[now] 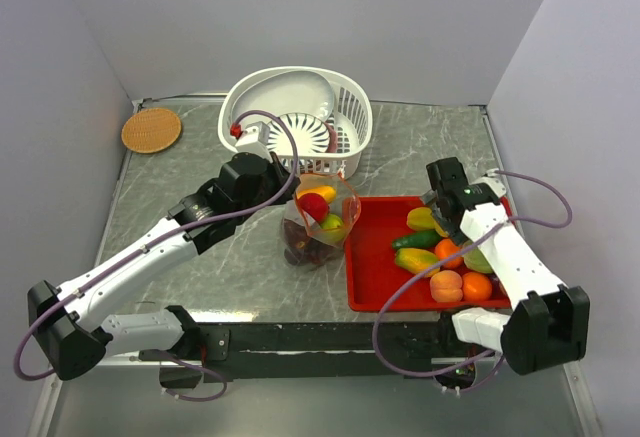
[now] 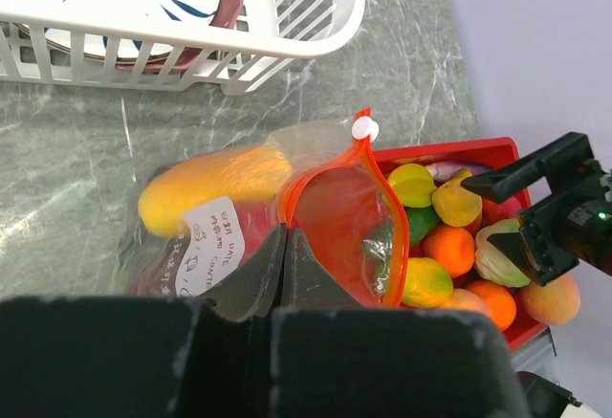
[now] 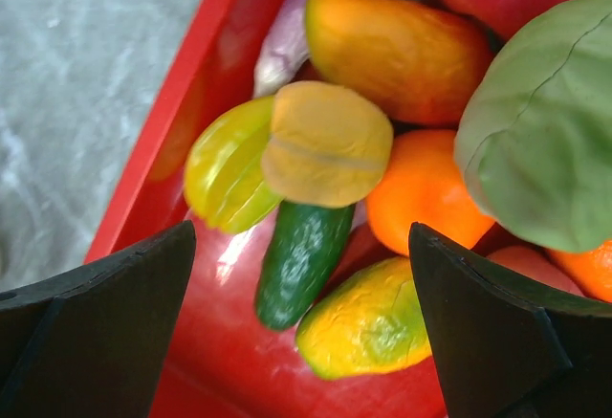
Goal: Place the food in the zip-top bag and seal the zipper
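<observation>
Pinching zip-top bag (image 2: 339, 217) rim, left jaws clamped; right jaws splayed over food (image 3: 325, 145).

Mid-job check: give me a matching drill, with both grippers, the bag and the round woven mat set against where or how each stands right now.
1 left gripper
2 right gripper
3 zip-top bag
4 woven mat

A far left corner of the table
B open above the food in the red tray
C shut on the bag's mouth edge
D mouth open, between white basket and red tray

Pairs: 1-C, 2-B, 3-D, 4-A
</observation>
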`<state>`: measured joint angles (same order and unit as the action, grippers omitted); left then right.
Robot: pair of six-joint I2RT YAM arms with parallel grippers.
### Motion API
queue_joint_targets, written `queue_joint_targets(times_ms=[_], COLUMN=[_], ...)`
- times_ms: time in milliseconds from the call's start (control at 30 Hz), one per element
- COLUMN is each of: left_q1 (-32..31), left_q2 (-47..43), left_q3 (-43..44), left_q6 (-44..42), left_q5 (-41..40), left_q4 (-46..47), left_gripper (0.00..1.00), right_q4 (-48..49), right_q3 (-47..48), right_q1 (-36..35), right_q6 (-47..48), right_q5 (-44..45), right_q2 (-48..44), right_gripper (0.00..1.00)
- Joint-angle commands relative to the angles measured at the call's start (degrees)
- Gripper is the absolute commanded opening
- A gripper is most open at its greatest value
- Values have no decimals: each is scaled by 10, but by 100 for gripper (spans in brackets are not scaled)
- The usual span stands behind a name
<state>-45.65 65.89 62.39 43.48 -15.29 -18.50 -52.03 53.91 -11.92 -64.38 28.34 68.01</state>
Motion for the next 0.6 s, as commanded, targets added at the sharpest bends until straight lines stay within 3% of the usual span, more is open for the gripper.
queue_joint_targets(times_ms=[0,167,367,433,533,567], left_q1=[2,2,2,3,2,2], left_q2=[-18,-16,-16,-15,-12,-11], left_q3=[12,11,11,11,11,12], left_q6=[-9,-8,-9,-8,-7,-7], left_q5=[3,3,0,0,1,1], left_q4=[19,20,20,20,21,21], left_gripper=[1,1,1,1,1,1], right_q4=[2,37,80,87,87,86], right_q3=[-6,-27,-47,-50,-46,-44], right_q1=[17,37,50,52,52,52], right_q6=[-12,0,16,22,27,29], right_q5=[36,31,33,29,28,29], right_q2=[23,45,61,69,78,74], right_gripper=[100,96,81,73,53,41])
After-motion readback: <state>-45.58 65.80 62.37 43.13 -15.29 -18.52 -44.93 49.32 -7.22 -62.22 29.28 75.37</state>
